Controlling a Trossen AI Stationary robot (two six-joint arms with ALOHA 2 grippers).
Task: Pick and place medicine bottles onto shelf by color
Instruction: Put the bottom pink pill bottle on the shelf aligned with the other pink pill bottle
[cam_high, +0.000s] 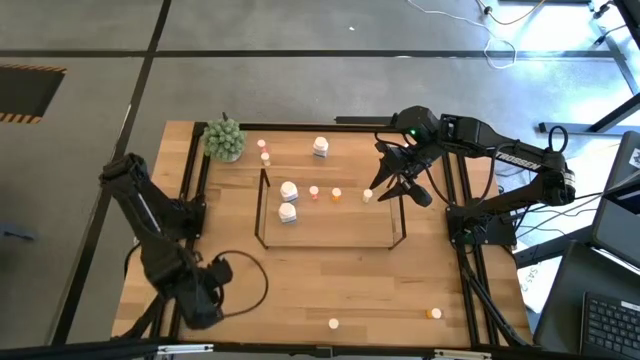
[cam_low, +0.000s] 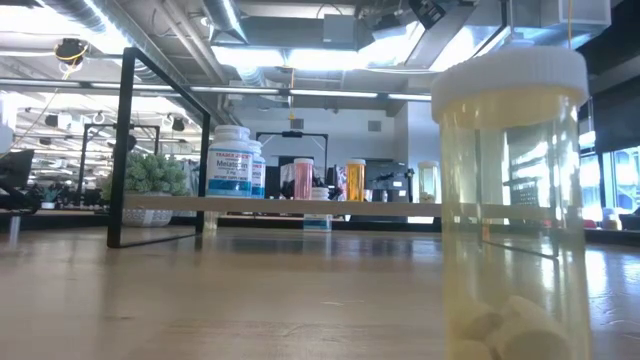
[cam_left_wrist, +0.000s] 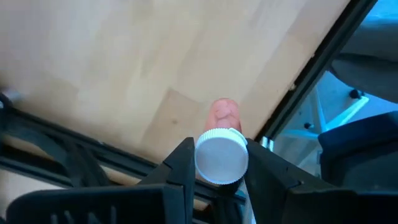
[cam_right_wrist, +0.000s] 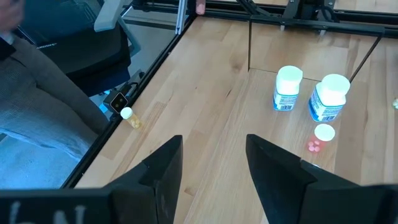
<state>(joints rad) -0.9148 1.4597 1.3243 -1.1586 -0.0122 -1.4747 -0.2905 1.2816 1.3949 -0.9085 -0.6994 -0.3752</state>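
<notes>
My left gripper (cam_high: 205, 292) is at the table's near left corner, shut on a small pink medicine bottle (cam_left_wrist: 222, 114) with a white cap. The shelf (cam_high: 340, 226) stands mid-table; on its base stand two large white bottles (cam_high: 289, 200), a pink one (cam_high: 313, 192), an orange one (cam_high: 336, 195) and a cream one (cam_high: 368, 196). My right gripper (cam_high: 392, 185) hangs open above the shelf's right end, with nothing between its fingers (cam_right_wrist: 168, 168). One cream bottle (cam_high: 333, 323) and one orange bottle (cam_high: 434, 313) stand upright by the near edge. My left gripper pinches the pink bottle by its white cap (cam_left_wrist: 221, 155), one finger (cam_left_wrist: 185, 163) on each side of the cap. The fingers come from above and point steeply down. The pink body points away below the cap, lifted clear of the table.
A green round plant (cam_high: 225, 140) stands at the far left. Behind the shelf stand a large white bottle (cam_high: 320, 147), a small pink one and a small cream one. A black frame (cam_high: 190, 180) runs round the table. In the low view the near cream bottle (cam_low: 510, 200) fills the right side.
</notes>
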